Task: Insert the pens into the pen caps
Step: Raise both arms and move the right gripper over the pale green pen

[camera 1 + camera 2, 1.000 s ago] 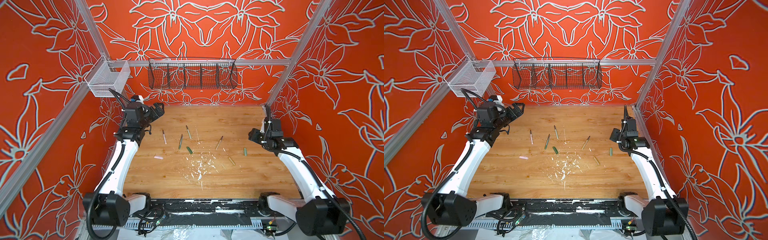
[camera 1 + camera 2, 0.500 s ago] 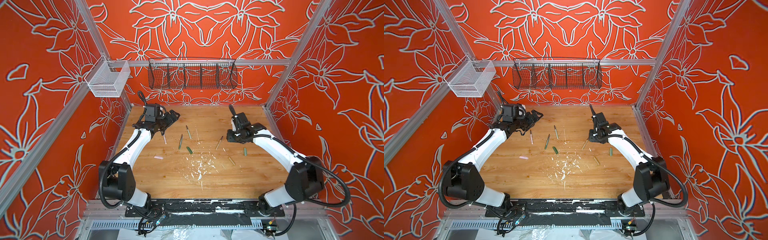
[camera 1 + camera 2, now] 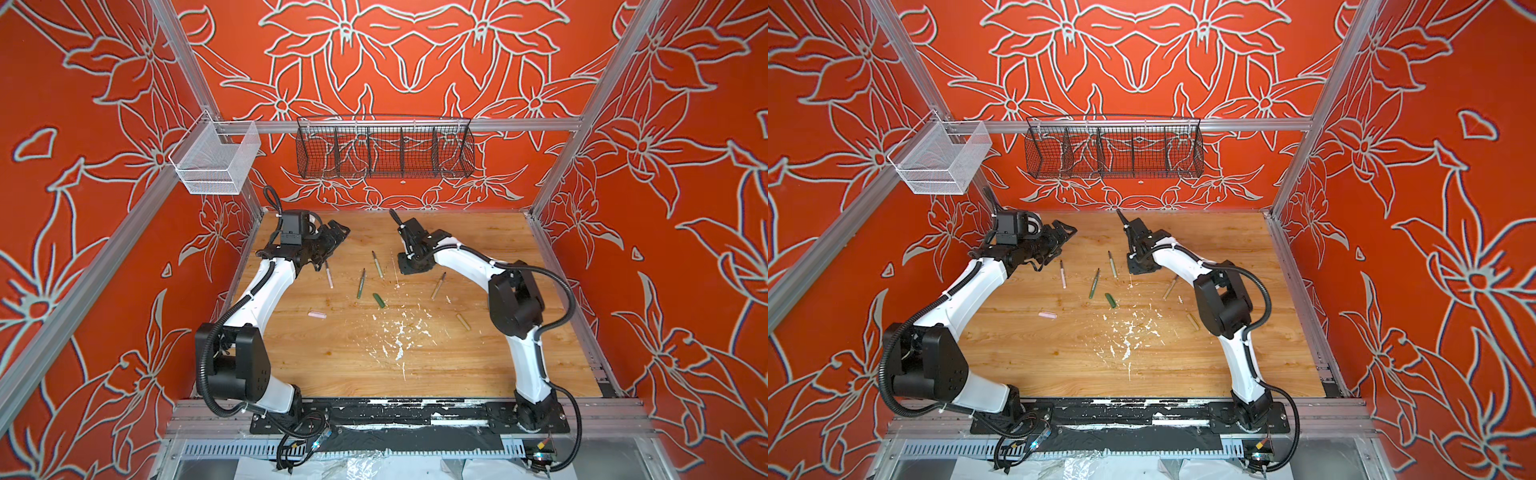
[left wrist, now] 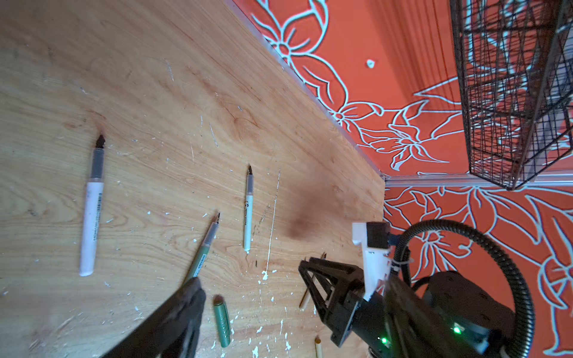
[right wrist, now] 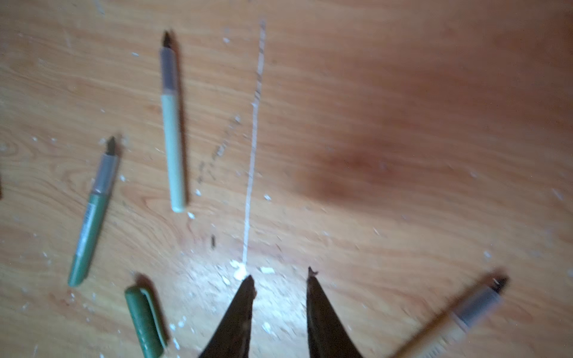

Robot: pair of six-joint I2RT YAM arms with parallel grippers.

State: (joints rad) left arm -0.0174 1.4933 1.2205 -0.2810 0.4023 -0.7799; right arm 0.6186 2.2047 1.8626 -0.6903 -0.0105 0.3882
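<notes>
With right gripper (image 5: 279,274) narrowly parted and empty between light green pen (image 5: 172,139) and tan pen (image 5: 459,319), left gripper (image 3: 1067,232) wide and empty near pale pink pen (image 3: 329,276), centre over one barrel before closing.

Pens (image 3: 360,283) behind caps (image 3: 379,300), all on table (image 3: 457,365)

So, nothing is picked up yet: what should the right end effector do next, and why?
Probably shift the right end effector sideways over the light green pen and lower onto its barrel. Its jaws stand apart above the table with nothing between them, that pen lies close by, and the light green cap sits free nearby.
</notes>
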